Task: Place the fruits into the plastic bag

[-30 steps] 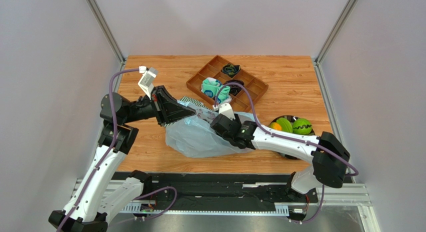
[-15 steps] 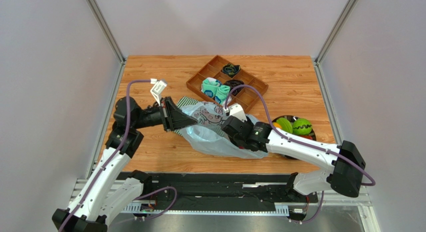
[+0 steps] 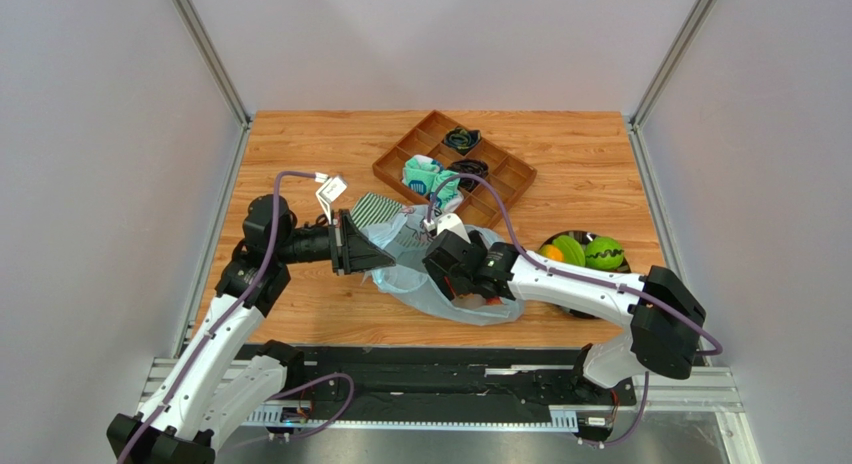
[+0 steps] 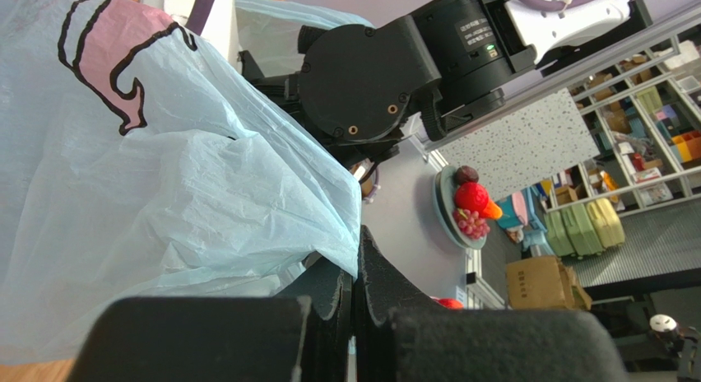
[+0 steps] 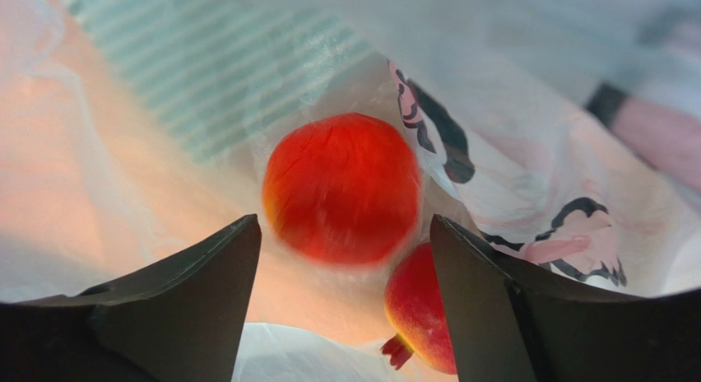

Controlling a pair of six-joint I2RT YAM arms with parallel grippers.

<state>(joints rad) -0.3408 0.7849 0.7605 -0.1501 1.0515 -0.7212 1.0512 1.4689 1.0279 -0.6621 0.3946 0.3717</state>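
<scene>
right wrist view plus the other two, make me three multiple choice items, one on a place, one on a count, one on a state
1. Where is the right gripper?
A. inside the thin pale-blue plastic bag
B. over the brown compartment tray
C. above the dark round plate

2. How many red toy fruits show in the right wrist view?
A. one
B. two
C. four

3. What is the left gripper doing?
A. standing wide open above bare wood
B. shut on the bag's edge
C. shut on a teal sock

Answers:
1 A: its camera sees bag film all around its open fingers.
2 B: one shows between the fingers, and a second sits lower right of it.
3 B: its fingers are pressed together with the film pinched between them.
</scene>
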